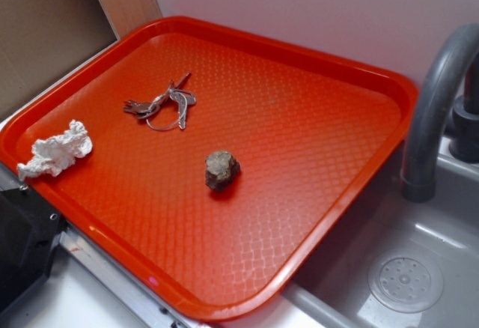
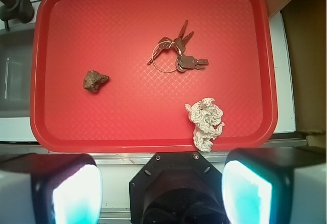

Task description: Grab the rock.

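Gripper [image 2: 162,183] hangs high above near edge of red tray [image 2: 153,142], jaws wide apart, nothing between them. Rock [image 2: 95,80] lies alone on tray floor, ahead of jaws and off toward left pad, well apart from keys [image 2: 176,55] and paper wad [image 2: 205,120]. Wad sits just ahead of right pad. Judgement: approach not begun. Centre jaws over rock first, then descend straight; span lump's narrower width, close low near tray floor. Lumpy faces may slip sideways.

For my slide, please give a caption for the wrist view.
Open gripper high above a red tray holding a rock, keys and crumpled paper.
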